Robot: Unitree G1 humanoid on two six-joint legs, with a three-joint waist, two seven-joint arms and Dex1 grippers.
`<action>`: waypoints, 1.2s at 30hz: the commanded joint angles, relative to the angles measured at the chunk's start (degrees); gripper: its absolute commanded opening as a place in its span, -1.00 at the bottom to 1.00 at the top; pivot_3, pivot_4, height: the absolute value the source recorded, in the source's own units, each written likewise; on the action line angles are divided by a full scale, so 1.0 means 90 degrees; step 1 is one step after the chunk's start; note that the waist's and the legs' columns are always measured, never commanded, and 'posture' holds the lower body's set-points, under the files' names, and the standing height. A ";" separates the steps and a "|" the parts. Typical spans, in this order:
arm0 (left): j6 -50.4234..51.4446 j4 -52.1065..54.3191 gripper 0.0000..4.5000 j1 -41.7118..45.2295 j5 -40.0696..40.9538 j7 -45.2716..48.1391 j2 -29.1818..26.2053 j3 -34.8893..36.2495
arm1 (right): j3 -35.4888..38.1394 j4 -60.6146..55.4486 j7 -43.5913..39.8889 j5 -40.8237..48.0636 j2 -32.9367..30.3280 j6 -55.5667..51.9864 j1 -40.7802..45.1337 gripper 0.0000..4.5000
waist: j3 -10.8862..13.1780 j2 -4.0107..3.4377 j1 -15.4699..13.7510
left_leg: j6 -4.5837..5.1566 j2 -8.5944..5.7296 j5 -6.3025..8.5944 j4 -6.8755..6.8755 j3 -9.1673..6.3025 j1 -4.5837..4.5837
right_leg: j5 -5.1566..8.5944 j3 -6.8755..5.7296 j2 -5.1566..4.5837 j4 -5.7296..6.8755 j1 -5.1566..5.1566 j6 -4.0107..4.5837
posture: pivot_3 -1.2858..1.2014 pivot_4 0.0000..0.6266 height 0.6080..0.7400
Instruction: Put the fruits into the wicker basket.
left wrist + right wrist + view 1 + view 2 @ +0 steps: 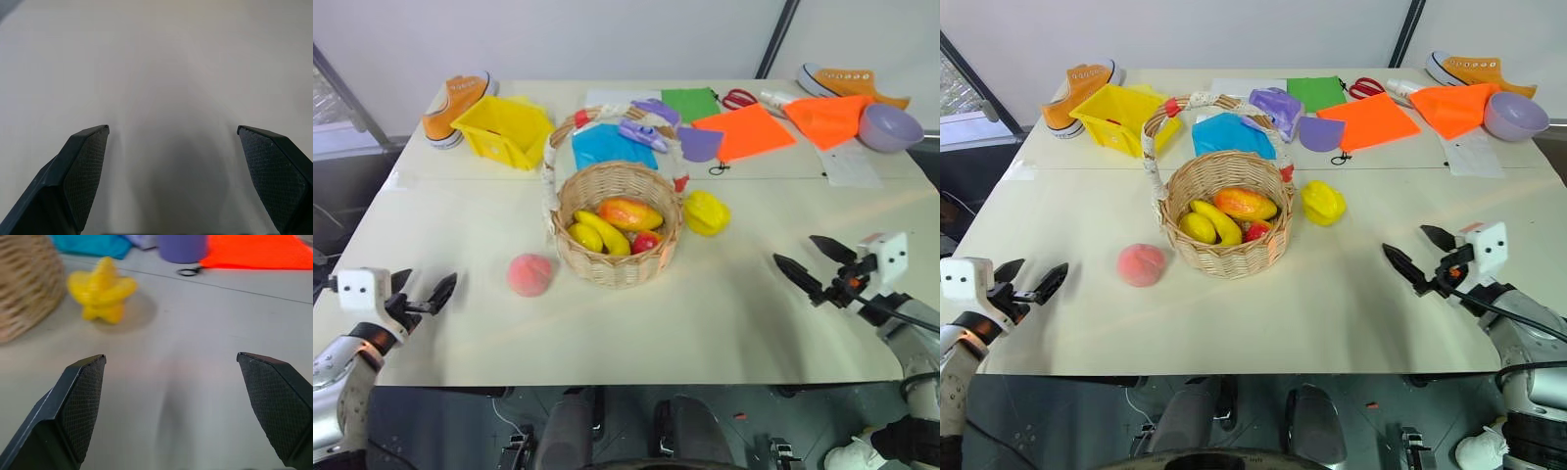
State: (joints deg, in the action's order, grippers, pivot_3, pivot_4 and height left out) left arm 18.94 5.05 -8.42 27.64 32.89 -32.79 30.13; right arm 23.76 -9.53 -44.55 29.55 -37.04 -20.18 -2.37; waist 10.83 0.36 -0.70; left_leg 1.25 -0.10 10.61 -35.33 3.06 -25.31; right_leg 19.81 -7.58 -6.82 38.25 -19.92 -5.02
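Here, the lumpy yellow fruit (101, 290) lies ahead of the empty, spread right claw (171, 396).

I see basket (617, 245): woven wicker, rough, tan; handle wrapped in white tape. Worktop (724, 304): smooth, matt, cream. Peach (530, 274): matt, faintly fuzzy look. Yellow fruit (706, 212): shiny plastic. Yellow bin (504, 129): glossy plastic. Right pincer (813, 266) fingertips (83, 396): black, fine-textured pads. Orange sheet (745, 130): flat, matt.
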 commanded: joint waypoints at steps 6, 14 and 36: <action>0.0723 0.1384 1.00 0.0325 0.0682 0.1180 -0.0841 -0.0678 | -0.0710 -0.2330 -0.0413 0.0814 -0.0582 -0.0952 -0.0073 0.99 | 0.0000 -0.0001 -0.0004 | -0.0001 0.0000 0.0002 0.0001 -0.0002 -0.0001 | 0.0000 0.0002 0.0000 -0.0006 0.0000 0.0001 | 0.03 -0.52 0.84; 0.1131 0.1771 1.00 0.0796 0.0576 0.2227 -0.1857 -0.1630 | -0.1169 -0.3430 -0.0580 0.1421 -0.0951 -0.1618 -0.0019 0.99 | 0.0001 -0.0002 0.0000 | 0.0001 0.0000 0.0003 0.0004 -0.0002 -0.0002 | 0.0000 0.0004 0.0003 -0.0012 0.0000 0.0002 | 0.03 -0.52 0.84; 0.2033 0.1518 0.12 0.1325 0.1161 0.2365 -0.1934 -0.1160 | -0.1665 -0.3549 -0.0653 0.0977 -0.0834 -0.0835 -0.0322 1.00 | 0.0005 0.0005 -0.0001 | 0.0005 0.0000 0.0004 0.0005 -0.0002 -0.0001 | 0.0000 0.0006 0.0003 -0.0014 0.0001 0.0001 | 0.03 -0.52 0.84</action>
State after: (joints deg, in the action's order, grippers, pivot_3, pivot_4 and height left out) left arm 34.53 14.82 2.67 32.72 53.09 -48.88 14.78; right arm 7.63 -41.13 -49.92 38.37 -44.26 -29.24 -5.52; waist 10.88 0.41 -0.71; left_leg 1.30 -0.08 10.65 -35.29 3.01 -25.33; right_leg 19.81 -7.53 -6.79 38.13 -19.92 -5.01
